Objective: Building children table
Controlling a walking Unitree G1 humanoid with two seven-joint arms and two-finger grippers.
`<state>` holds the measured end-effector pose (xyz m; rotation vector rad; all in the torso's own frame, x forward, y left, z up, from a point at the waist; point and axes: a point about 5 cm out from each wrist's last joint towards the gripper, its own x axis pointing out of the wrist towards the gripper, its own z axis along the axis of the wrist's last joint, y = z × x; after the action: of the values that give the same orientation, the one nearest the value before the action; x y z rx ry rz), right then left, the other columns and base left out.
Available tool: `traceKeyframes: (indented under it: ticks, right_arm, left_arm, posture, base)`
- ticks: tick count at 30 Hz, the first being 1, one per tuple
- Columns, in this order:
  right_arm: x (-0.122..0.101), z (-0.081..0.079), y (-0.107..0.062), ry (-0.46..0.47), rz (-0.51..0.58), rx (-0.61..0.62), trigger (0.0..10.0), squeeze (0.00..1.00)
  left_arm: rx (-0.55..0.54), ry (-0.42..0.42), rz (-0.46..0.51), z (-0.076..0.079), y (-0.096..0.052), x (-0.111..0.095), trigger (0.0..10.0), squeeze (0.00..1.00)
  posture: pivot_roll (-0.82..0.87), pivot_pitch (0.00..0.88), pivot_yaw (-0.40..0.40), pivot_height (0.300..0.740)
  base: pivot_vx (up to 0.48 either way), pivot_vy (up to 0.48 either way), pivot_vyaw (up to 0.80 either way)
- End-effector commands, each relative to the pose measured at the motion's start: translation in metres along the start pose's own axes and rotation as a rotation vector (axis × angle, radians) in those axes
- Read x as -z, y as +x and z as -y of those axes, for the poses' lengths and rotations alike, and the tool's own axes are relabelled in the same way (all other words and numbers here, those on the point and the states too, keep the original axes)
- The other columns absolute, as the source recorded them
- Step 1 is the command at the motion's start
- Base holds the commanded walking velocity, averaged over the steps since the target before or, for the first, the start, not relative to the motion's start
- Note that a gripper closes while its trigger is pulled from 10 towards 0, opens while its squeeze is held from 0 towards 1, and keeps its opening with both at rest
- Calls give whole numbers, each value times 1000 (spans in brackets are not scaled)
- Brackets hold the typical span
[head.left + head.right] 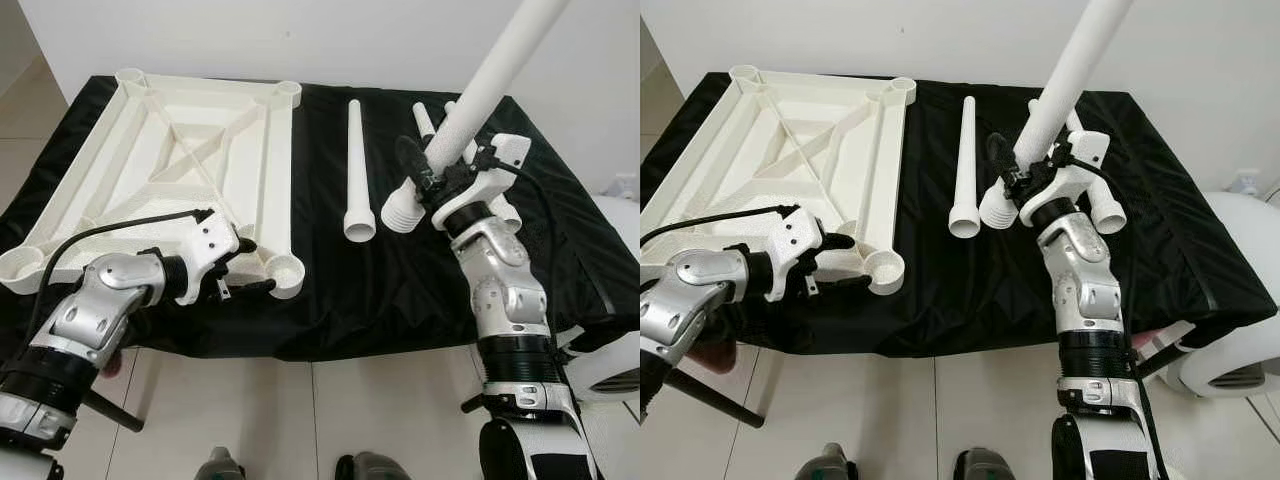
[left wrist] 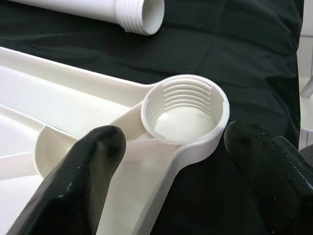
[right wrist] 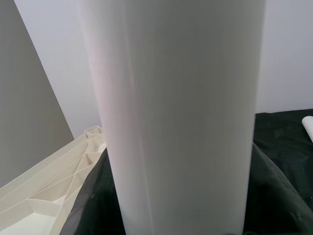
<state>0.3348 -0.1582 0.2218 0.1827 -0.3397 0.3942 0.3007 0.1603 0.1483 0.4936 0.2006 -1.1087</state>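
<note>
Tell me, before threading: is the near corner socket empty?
Empty: the socket shows bare threads and floor; the right gripper holds the leg.

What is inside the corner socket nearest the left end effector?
The corner socket holds nothing: only screw threads on its inner wall and a bare floor. The near inner wall is hidden by its rim. The left end effector straddles it.
</note>
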Motion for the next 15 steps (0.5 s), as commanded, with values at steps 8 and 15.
traceKeyframes:
  ticks: [8, 15]
  right_arm:
    - [-4, -2, -2, -18, 24, -22, 10000, 0]
    - [-5, -3, -3, -24, 23, -27, 10000, 0]
  left_arm:
    - [-23, 54, -108, -3, 9, 14, 10000, 0]
    - [-50, 70, -160, -8, 13, 19, 10000, 0]
  posture:
    - [-22, 0, -16, 740]
    - [-29, 0, -12, 740]
  base:
    - [0, 0, 0]
    - [0, 0, 0]
